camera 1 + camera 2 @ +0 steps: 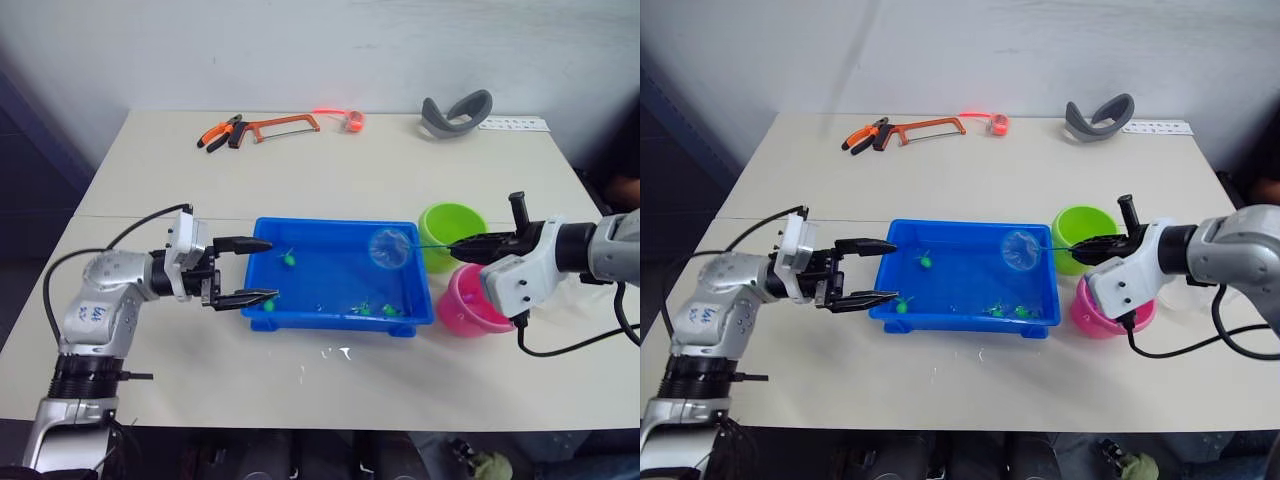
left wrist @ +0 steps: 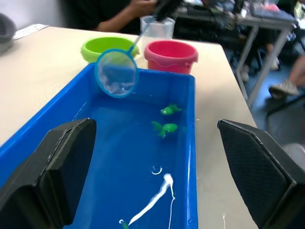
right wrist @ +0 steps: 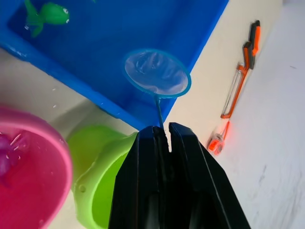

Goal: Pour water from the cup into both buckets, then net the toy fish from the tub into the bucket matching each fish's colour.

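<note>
The table (image 1: 330, 180) carries everything, and the biggest thing on it is the blue tub (image 1: 340, 318), near the front edge and holding shallow water. Green fish lie in the tub: one (image 1: 289, 259) toward its back left, one (image 1: 266, 305) at the front left corner, and a small cluster (image 1: 375, 309) along the front wall toward the right; from the left wrist view two of them (image 2: 167, 119) sit close together by the tub's side wall. Just right of the tub stand the two buckets, touching or nearly so: the green bucket (image 1: 452, 228) behind and the pink bucket (image 1: 470, 305) in front; the pink one has something pinkish inside (image 3: 5, 157), too blurred to name. The cup (image 2: 157, 29) stands beyond the buckets in the left wrist view, what it holds not discernible. The left gripper (image 1: 256, 270) sits at the tub's left end with its jaws spread wide, one finger farther back and the other nearer the front, gripping nothing. The right gripper (image 1: 462, 244) hangs over the green bucket, its jaws pressed together on the thin handle of the net (image 1: 388, 247), whose hoop hangs tilted above the tub's back right part, looking empty. At the table's far edge lie a hacksaw (image 1: 278, 126), pliers (image 1: 220, 133) and a grey curved object (image 1: 455, 112).
</note>
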Robot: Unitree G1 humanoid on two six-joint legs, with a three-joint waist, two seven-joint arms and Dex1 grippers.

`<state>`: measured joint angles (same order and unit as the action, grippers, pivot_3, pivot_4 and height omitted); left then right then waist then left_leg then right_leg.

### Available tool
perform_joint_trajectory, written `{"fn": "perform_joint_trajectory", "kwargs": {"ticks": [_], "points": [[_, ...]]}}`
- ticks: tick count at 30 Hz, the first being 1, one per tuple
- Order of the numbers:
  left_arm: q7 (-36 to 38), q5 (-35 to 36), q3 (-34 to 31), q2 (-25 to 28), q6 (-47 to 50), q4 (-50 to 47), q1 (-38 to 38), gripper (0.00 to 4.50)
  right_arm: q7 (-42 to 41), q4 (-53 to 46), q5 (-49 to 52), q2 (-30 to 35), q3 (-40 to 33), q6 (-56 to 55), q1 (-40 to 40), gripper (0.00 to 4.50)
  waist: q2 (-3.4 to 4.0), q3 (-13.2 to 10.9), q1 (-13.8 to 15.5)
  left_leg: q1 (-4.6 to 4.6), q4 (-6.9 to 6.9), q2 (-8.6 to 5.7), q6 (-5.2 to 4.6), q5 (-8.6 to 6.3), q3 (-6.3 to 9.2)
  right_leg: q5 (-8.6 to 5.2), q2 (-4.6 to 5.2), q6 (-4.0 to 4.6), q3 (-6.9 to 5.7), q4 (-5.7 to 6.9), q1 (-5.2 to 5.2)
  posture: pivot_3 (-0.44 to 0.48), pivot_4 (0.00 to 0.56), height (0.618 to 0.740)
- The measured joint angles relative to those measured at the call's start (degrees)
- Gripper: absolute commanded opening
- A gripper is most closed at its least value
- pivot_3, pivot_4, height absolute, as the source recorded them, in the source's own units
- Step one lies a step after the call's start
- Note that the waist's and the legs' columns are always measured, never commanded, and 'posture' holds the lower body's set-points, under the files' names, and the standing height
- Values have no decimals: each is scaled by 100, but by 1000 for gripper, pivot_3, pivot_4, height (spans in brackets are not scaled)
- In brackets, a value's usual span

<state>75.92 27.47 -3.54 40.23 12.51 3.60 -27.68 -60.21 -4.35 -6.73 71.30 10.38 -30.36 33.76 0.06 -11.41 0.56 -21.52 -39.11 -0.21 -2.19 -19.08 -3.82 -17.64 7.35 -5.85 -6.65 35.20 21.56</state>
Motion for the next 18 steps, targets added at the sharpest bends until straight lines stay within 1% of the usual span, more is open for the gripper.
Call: {"fn": "perform_joint_trajectory", "kwargs": {"ticks": [3,10,18], "points": [[156,-80,50,30,-87,210,-126,4435,-507,104,23,-93,285,-183,302,0,0,0,-26,-4,0,0,-2,-1,0,0,-1,-1,-4,0,0,0,150,740],[144,-90,258,-174,-116,219,-127,4435,-1206,241,122,-185,514,-448,398,0,-1,0,-59,-6,-5,-1,-3,0,1,1,3,-4,-4,11,1,0,150,740],[115,-87,304,-332,-100,204,-129,4435,-1736,-251,327,-183,518,-35,264,0,0,0,-59,-3,-9,0,-2,0,1,1,5,-3,-2,18,1,0,150,740]]}}
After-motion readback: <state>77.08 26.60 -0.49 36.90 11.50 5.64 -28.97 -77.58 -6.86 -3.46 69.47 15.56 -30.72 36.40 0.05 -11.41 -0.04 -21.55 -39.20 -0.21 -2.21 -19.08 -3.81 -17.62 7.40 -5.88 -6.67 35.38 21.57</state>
